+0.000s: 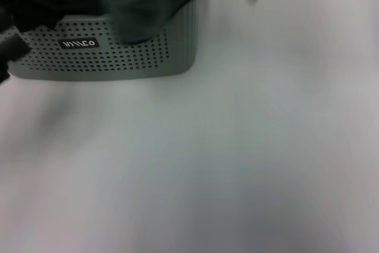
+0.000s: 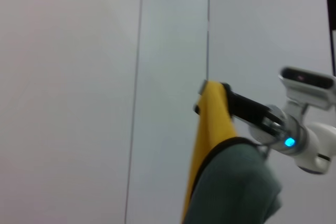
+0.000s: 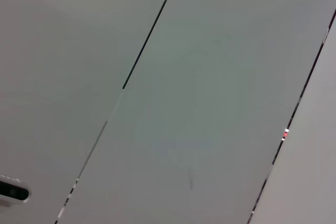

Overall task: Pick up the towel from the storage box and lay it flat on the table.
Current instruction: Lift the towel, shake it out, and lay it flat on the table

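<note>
The towel [image 1: 142, 10] hangs blurred, grey-green, over the storage box [image 1: 118, 57] at the table's [image 1: 237, 146] far left, its lower folds draping across the box's rim. In the left wrist view the towel [image 2: 236, 182] shows its yellow reverse and black edging. There my right gripper [image 2: 212, 97] is raised and shut on the towel's yellow top corner. A dark part of my left arm [image 1: 9, 48] shows at the left edge beside the box. The box's inside is hidden by the cloth.
The box carries a small black label [image 1: 79, 44] on its near wall. White tabletop spreads in front of and to the right of the box. Both wrist views look at pale wall panels [image 3: 210, 77] with dark seams.
</note>
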`<state>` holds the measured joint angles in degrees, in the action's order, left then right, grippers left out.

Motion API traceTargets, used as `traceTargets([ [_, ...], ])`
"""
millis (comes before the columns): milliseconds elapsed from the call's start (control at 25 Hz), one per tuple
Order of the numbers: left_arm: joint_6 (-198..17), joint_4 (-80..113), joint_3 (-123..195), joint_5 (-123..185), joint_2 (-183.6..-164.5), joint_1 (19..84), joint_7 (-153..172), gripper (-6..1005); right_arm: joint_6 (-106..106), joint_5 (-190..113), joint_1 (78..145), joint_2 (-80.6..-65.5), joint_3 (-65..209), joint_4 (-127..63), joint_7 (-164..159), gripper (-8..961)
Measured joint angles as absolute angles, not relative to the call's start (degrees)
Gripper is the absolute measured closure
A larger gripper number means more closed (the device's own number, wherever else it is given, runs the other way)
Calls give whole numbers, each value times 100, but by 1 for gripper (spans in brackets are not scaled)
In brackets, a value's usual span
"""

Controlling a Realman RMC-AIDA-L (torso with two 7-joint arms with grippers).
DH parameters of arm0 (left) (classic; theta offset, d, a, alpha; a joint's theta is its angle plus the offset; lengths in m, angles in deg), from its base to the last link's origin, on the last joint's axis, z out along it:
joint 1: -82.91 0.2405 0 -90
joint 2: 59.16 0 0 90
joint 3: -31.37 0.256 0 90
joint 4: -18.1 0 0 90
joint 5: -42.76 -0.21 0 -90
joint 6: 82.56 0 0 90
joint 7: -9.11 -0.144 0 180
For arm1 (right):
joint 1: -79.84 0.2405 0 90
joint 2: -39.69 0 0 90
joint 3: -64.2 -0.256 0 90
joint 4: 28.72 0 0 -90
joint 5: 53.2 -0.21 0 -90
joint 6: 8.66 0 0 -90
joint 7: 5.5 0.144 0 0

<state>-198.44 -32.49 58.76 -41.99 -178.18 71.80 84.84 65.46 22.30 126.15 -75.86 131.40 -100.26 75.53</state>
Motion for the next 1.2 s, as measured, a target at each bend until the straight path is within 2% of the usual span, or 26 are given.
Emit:
traceTargets([
  [160, -19838, -3164, 5744, -4155, -17863, 7029, 8504, 509, 6760, 2109, 12487, -7587, 13050, -10341, 7502, 948],
  [320, -19843, -3068, 5738, -4136, -17815, 6899, 8546, 510, 7553, 1931, 12374, -7599, 12824, -10829, 7356, 947],
  [440, -19845, -3059, 5738, -3969, -17738, 6878, 8710, 511, 7135, 2769, 12341, -7439, 13218, -11750, 8139, 948],
  [480, -19849, -3057, 5736, -3902, -17708, 6889, 8772, 511, 7012, 3098, 12302, -7428, 13241, -12001, 8518, 948],
  [720, -19850, -2973, 5748, -3550, -17646, 6871, 8886, 512, 7057, 3812, 12347, -7510, 12802, -12329, 9559, 947],
  [960, -19866, -3167, 5916, -3532, -17783, 6704, 8712, 514, 6818, 4222, 12548, -7549, 12818, -12314, 9880, 947],
  [1080, -19863, -3465, 5948, -3499, -17924, 6672, 8422, 514, 6768, 4808, 12861, -7504, 12967, -12156, 10425, 947],
  [1200, -19861, -3561, 6048, -3379, -17933, 6645, 8124, 515, 6847, 5644, 13339, -7553, 13031, -11848, 11015, 948],
])
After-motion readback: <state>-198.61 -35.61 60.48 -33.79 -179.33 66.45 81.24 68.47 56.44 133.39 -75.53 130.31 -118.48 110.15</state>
